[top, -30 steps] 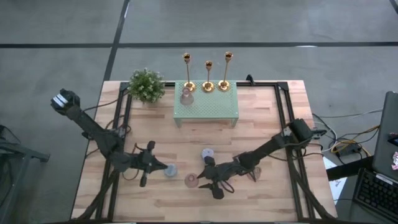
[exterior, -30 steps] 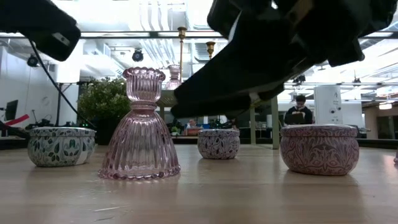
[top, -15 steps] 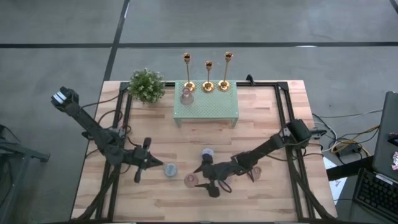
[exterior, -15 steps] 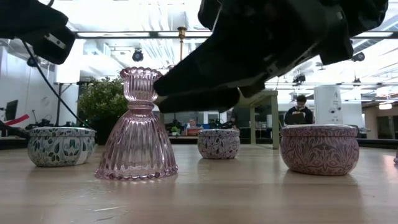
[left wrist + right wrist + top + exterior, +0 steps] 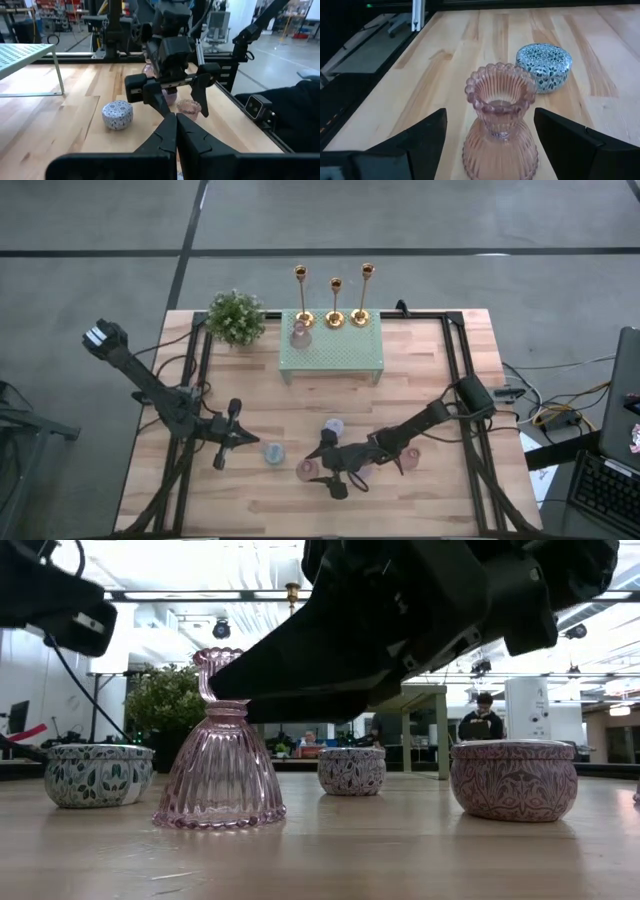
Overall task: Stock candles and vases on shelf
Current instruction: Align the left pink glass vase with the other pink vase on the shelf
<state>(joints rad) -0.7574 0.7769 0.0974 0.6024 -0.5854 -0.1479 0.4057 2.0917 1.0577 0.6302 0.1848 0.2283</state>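
Observation:
A pink ribbed glass vase [image 5: 308,470] stands on its wide base on the table; it also shows in the low view [image 5: 220,775]. My right gripper [image 5: 320,470] is open, its fingers either side of the vase's neck [image 5: 501,100] without touching. A second vase [image 5: 300,333] stands on the mint-green shelf [image 5: 345,355]. The blue-grey candle [image 5: 272,452], the lavender candle [image 5: 333,427] and the mauve-pink candle [image 5: 513,778] sit on the table. My left gripper [image 5: 240,440] is shut and empty, left of the blue-grey candle [image 5: 118,114].
Three gold candlesticks [image 5: 334,298] stand along the shelf's far edge. A leafy potted plant [image 5: 236,316] stands left of the shelf. A black frame rail [image 5: 462,370] runs along the table's sides. A person shows far off in the room [image 5: 483,715].
My right gripper has gone toward the table's left, and its open fingers now stand around the pink vase's neck. My left gripper has drawn back toward the table's left edge, away from the blue-grey candle.

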